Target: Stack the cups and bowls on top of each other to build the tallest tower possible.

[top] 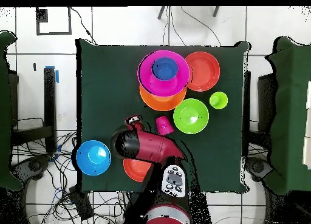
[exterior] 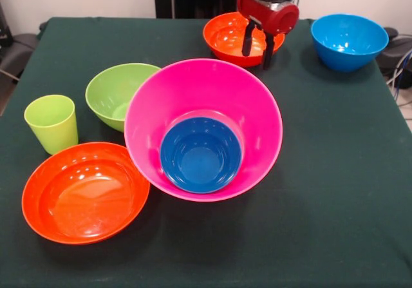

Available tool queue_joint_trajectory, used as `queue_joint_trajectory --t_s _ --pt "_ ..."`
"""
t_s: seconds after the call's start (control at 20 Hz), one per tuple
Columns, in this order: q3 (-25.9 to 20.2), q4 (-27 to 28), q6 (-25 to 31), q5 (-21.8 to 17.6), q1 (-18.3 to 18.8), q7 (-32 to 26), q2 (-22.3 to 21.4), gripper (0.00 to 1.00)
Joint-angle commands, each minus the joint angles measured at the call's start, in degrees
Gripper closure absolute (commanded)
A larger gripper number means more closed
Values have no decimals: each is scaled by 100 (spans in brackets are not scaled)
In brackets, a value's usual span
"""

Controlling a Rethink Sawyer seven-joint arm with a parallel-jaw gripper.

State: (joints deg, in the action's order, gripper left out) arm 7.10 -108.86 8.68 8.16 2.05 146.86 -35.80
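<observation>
Open cloth (exterior: 335,172) beside pink bowl (exterior: 257,114)

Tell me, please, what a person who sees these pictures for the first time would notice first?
The big pink bowl near the table's middle draws the eye, with a small dark blue bowl nested inside it; the overhead view shows an orange bowl beneath it. Next comes the red arm's claw, open in front of a red-orange bowl at the far side. A light blue bowl stands alone at the far right corner.
</observation>
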Motion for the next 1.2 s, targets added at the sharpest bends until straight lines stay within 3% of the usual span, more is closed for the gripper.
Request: queue_joint_trajectory --t_s 0.05,0.2,0.65,0.8,1.0,1.2 --pt "-510 -48 650 -862 464 -826 -213 0" --pt "-734 -270 444 -1088 785 -829 -254 0" --pt "-855 -631 -239 -1663 1190 -221 66 0" --pt "-814 -766 -337 -1649 1105 49 80 0" --pt "-673 -975 -595 -1334 870 621 170 0" --pt "-787 -1142 -805 -1196 932 779 234 0"
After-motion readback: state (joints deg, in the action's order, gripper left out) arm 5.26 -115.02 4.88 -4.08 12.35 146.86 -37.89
